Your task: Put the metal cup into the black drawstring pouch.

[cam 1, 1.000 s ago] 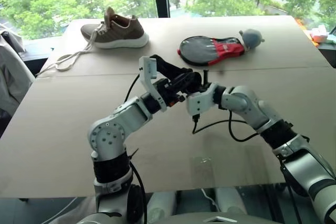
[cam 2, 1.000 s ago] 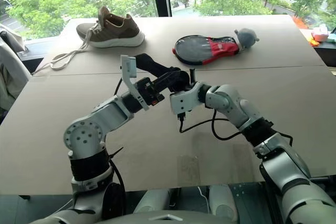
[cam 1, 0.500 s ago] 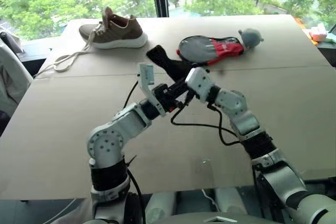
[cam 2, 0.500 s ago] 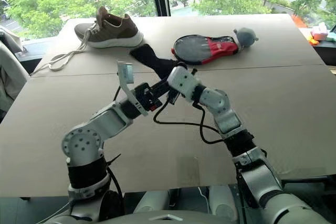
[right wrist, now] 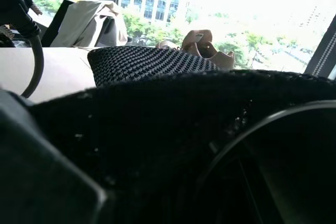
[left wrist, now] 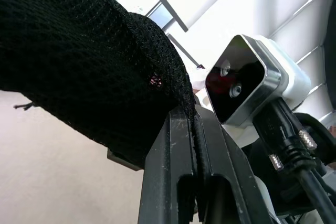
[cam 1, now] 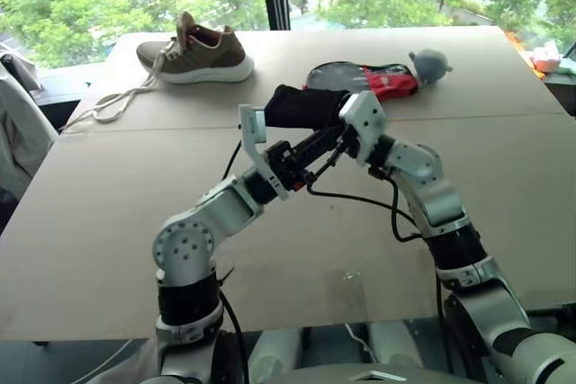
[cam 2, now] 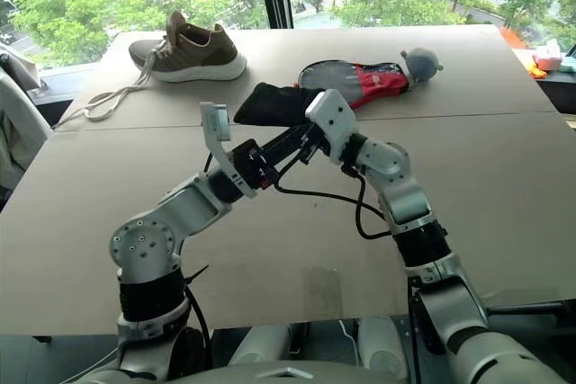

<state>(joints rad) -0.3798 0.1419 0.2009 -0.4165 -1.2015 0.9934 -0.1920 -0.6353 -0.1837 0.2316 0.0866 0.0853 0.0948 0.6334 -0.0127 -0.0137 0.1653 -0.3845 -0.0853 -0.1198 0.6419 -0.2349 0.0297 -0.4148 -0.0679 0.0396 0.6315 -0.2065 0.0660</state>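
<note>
black drawstring pouch (cam 1: 301, 106): held above the table (cam 1: 108, 204) at mid-scene, between both pincers, lying about level, its closed end to the left.
metal cup: I cannot see it; judging by the full, rounded cloth, it may already be inside.
step in hand: I judge it is keeping the pouch up with both grips; hold the mouth higher than the closed end, so nothing can slide out.
left pincer (left wrist: 191, 129): fingers together, clamped on the pouch's edge.
right pincer (cam 2: 310, 137): closed on the pouch's right end.
arm pose: both forearms reach inward and meet under the pouch.
around: shoe (cam 1: 196, 49) far left, paddle case (cam 1: 378, 78) far right.
</note>
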